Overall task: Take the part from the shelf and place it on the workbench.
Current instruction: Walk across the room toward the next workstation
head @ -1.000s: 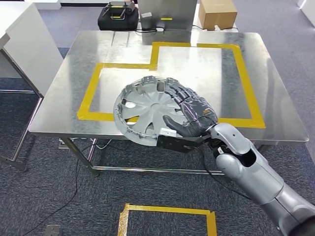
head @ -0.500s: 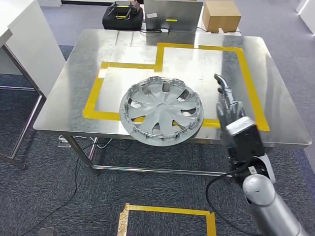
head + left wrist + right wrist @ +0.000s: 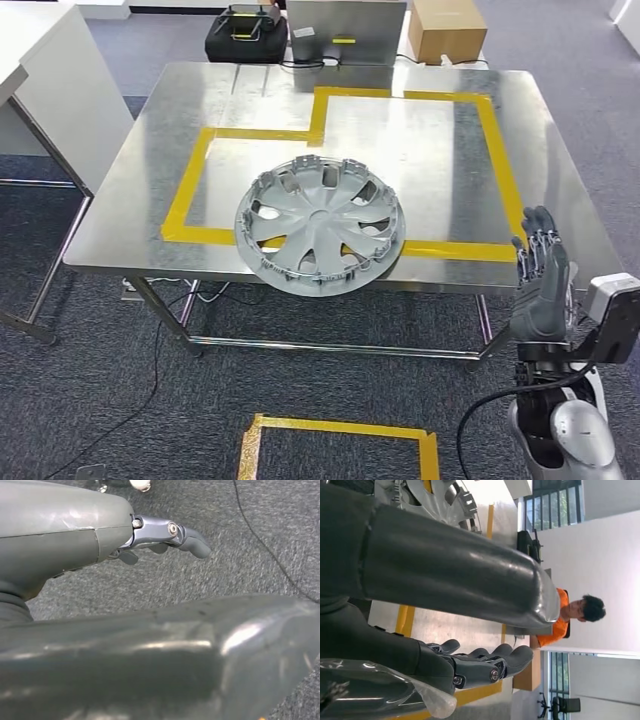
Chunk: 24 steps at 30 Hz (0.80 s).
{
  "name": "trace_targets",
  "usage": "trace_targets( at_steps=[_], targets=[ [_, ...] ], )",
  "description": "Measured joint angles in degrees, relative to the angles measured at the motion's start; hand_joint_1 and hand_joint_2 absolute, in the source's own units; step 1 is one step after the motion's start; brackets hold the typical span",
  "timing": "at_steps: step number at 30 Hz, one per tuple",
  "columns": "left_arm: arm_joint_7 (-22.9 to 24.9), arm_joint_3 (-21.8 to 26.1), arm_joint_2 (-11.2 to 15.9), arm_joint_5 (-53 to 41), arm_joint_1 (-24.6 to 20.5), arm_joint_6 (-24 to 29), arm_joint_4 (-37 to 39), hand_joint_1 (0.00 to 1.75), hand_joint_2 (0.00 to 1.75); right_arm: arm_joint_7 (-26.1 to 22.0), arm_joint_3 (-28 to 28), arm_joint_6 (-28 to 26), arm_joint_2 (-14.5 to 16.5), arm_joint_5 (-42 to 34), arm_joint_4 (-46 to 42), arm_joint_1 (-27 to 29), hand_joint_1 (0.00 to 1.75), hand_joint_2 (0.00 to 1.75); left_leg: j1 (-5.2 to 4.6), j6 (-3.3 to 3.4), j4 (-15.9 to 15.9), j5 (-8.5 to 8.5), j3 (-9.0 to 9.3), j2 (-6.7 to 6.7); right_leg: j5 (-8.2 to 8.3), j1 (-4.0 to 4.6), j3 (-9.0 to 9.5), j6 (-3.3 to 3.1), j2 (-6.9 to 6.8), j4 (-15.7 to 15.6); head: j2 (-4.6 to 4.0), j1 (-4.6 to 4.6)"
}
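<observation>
The part is a silver hubcap [image 3: 321, 225]. It lies flat at the front of the steel workbench [image 3: 453, 150], across the yellow tape line, with its near rim slightly past the table edge. My right hand [image 3: 540, 280] is off the table's front right corner, well clear of the hubcap, fingers apart and holding nothing. In the right wrist view the right hand [image 3: 471, 665] has its fingers stretched out, and the hubcap [image 3: 433, 500] shows behind the thumb. My left hand [image 3: 166, 535] hangs over grey carpet with its fingers extended and nothing in them.
Behind the workbench stand a black case [image 3: 245, 35], a grey box-shaped device [image 3: 343, 25] and a cardboard box [image 3: 447, 28]. A white table [image 3: 53, 90] stands to the left. A yellow tape square [image 3: 340, 440] marks the carpet nearby. A person in orange [image 3: 565, 615] sits beyond the bench.
My right hand let go of the hubcap and drew back to the right, off the table's front corner. The hubcap stays lying on the workbench.
</observation>
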Motion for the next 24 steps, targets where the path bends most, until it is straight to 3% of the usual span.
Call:
trace_targets(
  at_steps=[1,3,5,6,9,11,13,15,16,18,19,20,21,22,24],
  targets=[
    [0.1,0.2,0.0,0.0,0.0,0.1,0.0,0.0,0.0,-0.3,-0.4,-0.1,0.3,0.0,-0.4,0.6,0.0,0.0,0.05,-0.28,2.3,-1.78,-0.83,0.03,0.18,-0.11,-0.06,-0.34,-0.06,-0.1,0.0,-0.03],
    [0.1,0.4,-0.1,0.2,0.0,0.2,0.0,0.0,0.0,-0.6,-1.1,-0.3,0.7,-0.1,-1.0,1.9,0.0,0.0,0.12,-0.65,10.0,-6.32,-3.67,0.07,0.39,-0.06,-0.38,-0.75,-0.1,-0.1,0.0,-0.12],
    [0.1,0.7,-0.1,0.3,0.0,0.4,0.0,0.0,0.0,-0.8,-1.7,-0.5,1.1,-0.1,-1.4,3.2,0.0,0.0,0.12,-0.74,15.2,-8.37,-5.27,0.07,0.65,0.01,-0.78,-0.85,-0.11,-0.1,0.0,-0.11],
    [0.1,0.7,-0.1,0.4,0.0,0.4,0.0,0.0,0.0,-0.9,-2.0,-0.5,1.3,-0.1,-1.7,3.7,0.0,0.0,0.12,-0.65,14.4,-7.63,-4.45,0.07,0.79,0.04,-0.93,-0.83,-0.09,0.0,0.0,-0.11],
    [0.1,0.8,-0.1,0.4,-0.1,0.5,0.0,0.0,0.0,-1.2,-2.8,-0.5,1.7,-0.1,-2.5,4.7,0.0,0.0,-0.01,0.12,2.7,-2.75,2.42,0.07,1.15,0.18,-1.19,-0.48,0.0,0.2,0.0,-0.11],
    [0.1,0.8,-0.1,0.4,-0.2,0.6,0.0,0.0,0.0,-1.4,-3.2,-0.5,1.9,-0.1,-2.9,5.1,0.0,0.0,-0.24,0.58,-2.0,-1.56,4.79,0.07,1.51,0.29,-1.45,0.07,0.01,0.3,0.0,-0.07],
    [0.2,0.8,-0.1,0.4,-0.2,0.9,0.0,0.0,0.0,-1.6,-3.7,-0.4,2.0,-0.2,-3.3,5.7,0.0,0.0,-0.41,1.02,-2.4,-1.18,4.58,0.08,2.0,0.2,-1.71,0.81,0.01,0.2,0.0,-0.03],
    [0.2,0.9,-0.2,0.5,-0.2,1.1,0.0,0.0,0.0,-2.0,-4.2,-0.2,2.1,-0.4,-3.9,6.6,0.0,0.0,-0.27,1.72,-2.7,-0.31,4.12,0.2,0.82,0.03,-2.36,1.49,0.06,1.1,0.0,0.03],
    [0.3,1.0,-0.2,0.5,-0.2,1.2,0.0,0.0,0.0,-2.3,-4.5,-0.1,2.2,-0.5,-4.4,7.1,0.0,0.0,-0.14,2.07,-2.9,0.19,3.73,0.27,-1.01,-0.02,-3.21,1.76,0.09,3.0,0.0,0.12],
    [0.4,1.1,-0.3,0.5,-0.2,1.5,0.0,0.0,0.0,-3.0,-5.1,-0.1,2.4,-0.7,-5.2,8.1,0.0,0.0,-0.1,2.45,-2.9,1.03,2.63,0.37,-6.13,-0.12,-5.83,2.19,0.09,10.1,0.0,0.29],
    [0.5,1.2,-0.3,0.6,-0.2,1.7,0.0,0.0,0.0,-3.3,-5.3,-0.2,2.6,-0.7,-5.6,8.6,0.0,0.0,-0.12,2.48,-2.9,1.44,2.01,0.39,-8.06,-0.14,-6.9,2.36,0.09,13.8,0.0,0.31],
    [0.6,1.2,-0.3,0.6,-0.1,1.8,0.0,0.0,0.0,-3.5,-5.5,-0.2,2.8,-0.7,-6.1,9.2,0.0,0.0,-0.14,2.44,-2.9,1.86,1.4,0.41,-8.97,-0.15,-7.25,2.48,0.09,16.2,0.0,0.31],
    [0.7,1.3,-0.3,0.7,-0.1,1.9,0.0,0.0,0.0,-3.7,-5.7,-0.3,3.0,-0.7,-6.5,9.7,0.0,0.0,-0.14,2.36,-2.8,2.26,0.83,0.41,-8.77,-0.16,-6.48,2.55,0.09,16.4,0.0,0.33],
    [0.8,1.4,-0.4,0.7,-0.1,1.9,0.0,0.0,0.0,-3.8,-5.8,-0.4,3.2,-0.7,-7.0,10.1,0.0,0.0,-0.13,2.24,-2.8,2.64,0.35,0.41,-7.61,-0.17,-4.44,2.55,0.07,14.2,0.0,0.33],
    [1.0,1.7,-0.6,0.7,-0.1,2.0,0.0,0.0,0.0,-3.9,-6.2,-0.6,3.5,-0.5,-7.9,10.6,0.0,0.0,-0.16,1.81,-2.7,3.32,-0.38,0.4,-4.98,-0.17,1.9,2.41,0.05,5.2,0.0,0.34]
  ],
)
